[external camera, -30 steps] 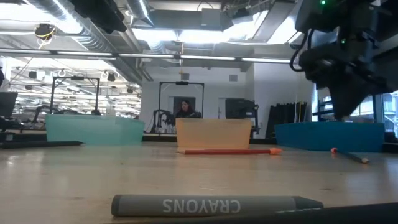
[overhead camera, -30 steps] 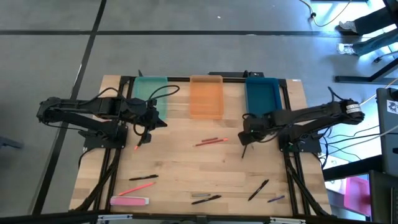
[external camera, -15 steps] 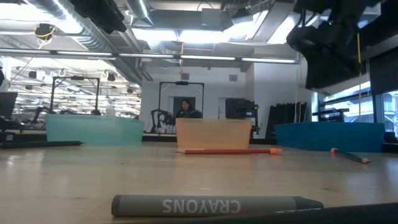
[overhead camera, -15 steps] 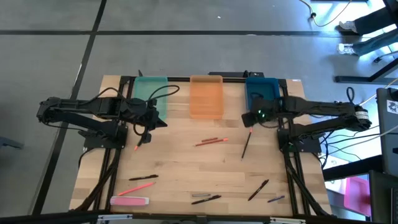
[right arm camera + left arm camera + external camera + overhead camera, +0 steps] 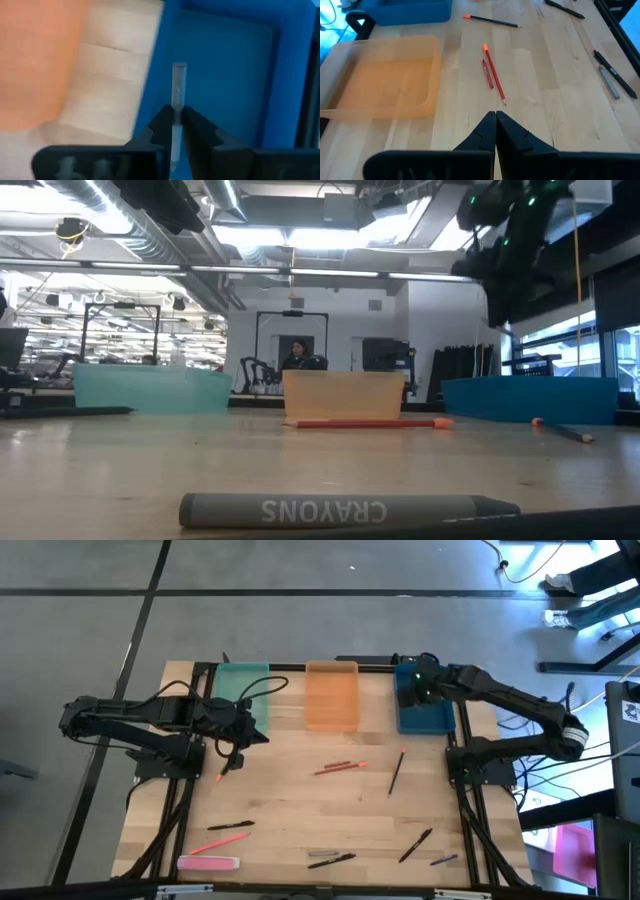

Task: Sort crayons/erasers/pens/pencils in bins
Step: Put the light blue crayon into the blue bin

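Observation:
My right gripper (image 5: 415, 692) hangs above the blue bin (image 5: 425, 705) at the table's far right and is shut on a slim grey crayon (image 5: 178, 80). My left gripper (image 5: 245, 735) is shut and holds nothing, hovering near the teal-green bin (image 5: 240, 690); its closed fingers (image 5: 495, 117) point toward a red pencil and a short red crayon. An orange-tipped pencil (image 5: 222, 773) lies just below that gripper. A dark pencil (image 5: 396, 772) lies on the wood near the blue bin. The pink eraser (image 5: 208, 863) rests flat at the near left edge. My right gripper pinches the grey crayon between its two fingers, about halfway along its length (image 5: 177, 107). The crayon runs along the fingers, and its free end (image 5: 179, 66) sticks out ahead of the fingertips. It is lifted clear, above the blue bin's floor (image 5: 230, 75).
The orange bin (image 5: 332, 695) stands between the teal-green and blue ones along the far edge. Black pens (image 5: 230, 825) (image 5: 415, 845), a pink pencil (image 5: 228, 838) and a grey crayon (image 5: 340, 510) lie scattered on the near half of the table. Bare wood stretches between both arms.
My right gripper has risen from the table by the dark pencil and travelled toward the far edge, ending over the blue bin. The dark pencil has stayed on the wood. My left arm has kept still.

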Robot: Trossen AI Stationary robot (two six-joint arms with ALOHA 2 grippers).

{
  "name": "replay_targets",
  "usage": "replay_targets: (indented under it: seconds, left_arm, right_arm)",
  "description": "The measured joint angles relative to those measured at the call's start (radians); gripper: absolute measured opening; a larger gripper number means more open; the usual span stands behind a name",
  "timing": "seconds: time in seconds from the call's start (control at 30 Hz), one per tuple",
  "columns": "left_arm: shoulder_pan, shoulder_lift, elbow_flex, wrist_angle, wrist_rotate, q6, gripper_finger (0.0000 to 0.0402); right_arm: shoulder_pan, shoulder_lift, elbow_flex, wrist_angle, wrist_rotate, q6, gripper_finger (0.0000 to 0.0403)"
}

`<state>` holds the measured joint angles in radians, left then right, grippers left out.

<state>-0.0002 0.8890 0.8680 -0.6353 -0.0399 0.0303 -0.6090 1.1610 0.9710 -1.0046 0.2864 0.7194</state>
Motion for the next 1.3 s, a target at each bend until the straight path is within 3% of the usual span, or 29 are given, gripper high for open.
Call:
replay_targets:
  seconds: [0.27, 0.73, 1.0, 1.3]
  left_arm:
    - [0.000, 0.000, 0.000, 0.000, 0.000, 0.000, 0.0000]
    - [0.000, 0.000, 0.000, 0.000, 0.000, 0.000, 0.0000]
    - [0.000, 0.000, 0.000, 0.000, 0.000, 0.003, 0.0000]
    - [0.000, 0.000, 0.000, 0.000, 0.000, 0.003, 0.0000]
  right_arm:
    - [-0.132, 0.187, 0.000, 0.050, -0.018, -0.048, 0.0044]
    - [-0.183, 0.461, -0.001, 0.189, -0.026, -0.048, 0.0044]
    - [-0.183, 0.513, -0.001, 0.216, -0.027, -0.051, 0.0044]
    - [-0.196, 0.519, -0.001, 0.235, -0.097, -0.100, 0.0044]
